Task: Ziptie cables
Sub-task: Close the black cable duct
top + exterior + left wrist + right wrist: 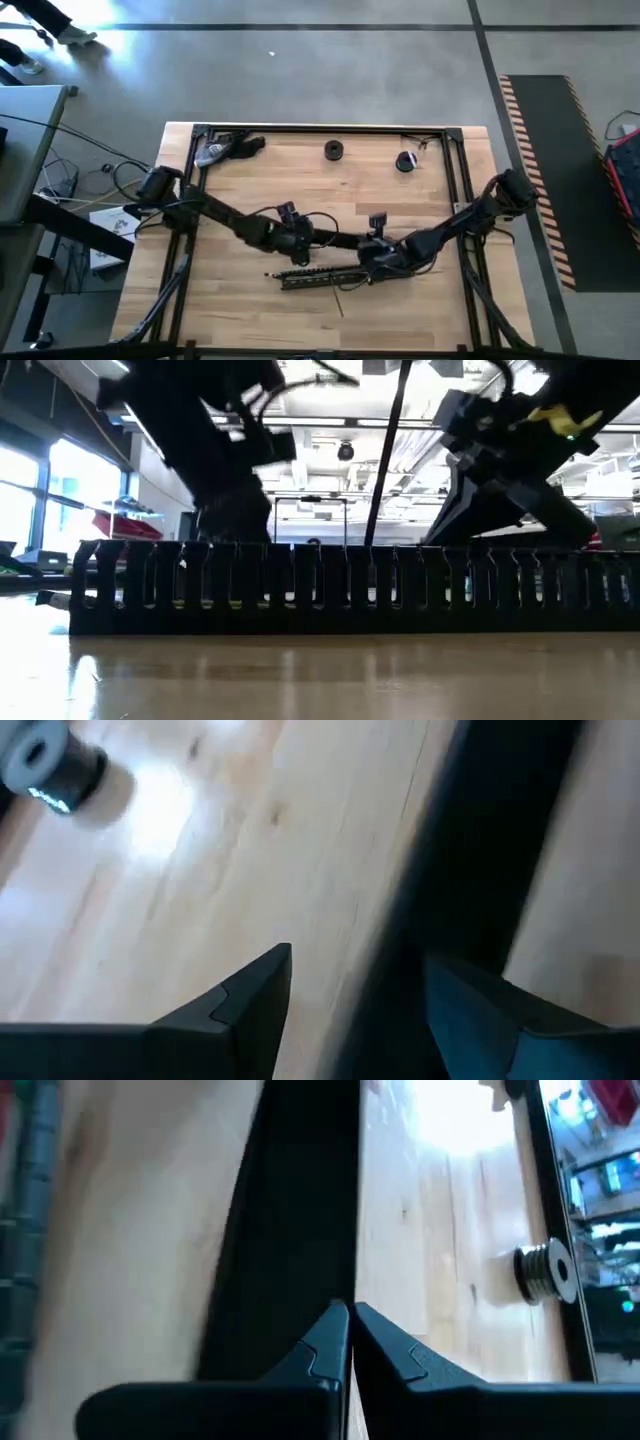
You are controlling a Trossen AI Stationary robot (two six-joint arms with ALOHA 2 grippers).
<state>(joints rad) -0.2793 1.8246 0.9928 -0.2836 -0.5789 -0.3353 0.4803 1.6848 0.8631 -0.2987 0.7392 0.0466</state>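
Left gripper [355,985]: fingers spread apart, poised over the left end of the long black slotted plastic channel [322,279].
Right gripper [350,1340]: fingertips pressed together, at the channel's right end; whether they pinch anything cannot be told.
Cables: cannot be made out.
Setting: pale wooden tabletop [300,180], channel near its front-centre.

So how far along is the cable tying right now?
Nothing looks tied yet. Both arms work at the black slotted channel mid-table: the left hand is open beside it, the right hand is shut, nothing visibly between its fingers. I can't make out the cables or a ziptie, so bundling remains.
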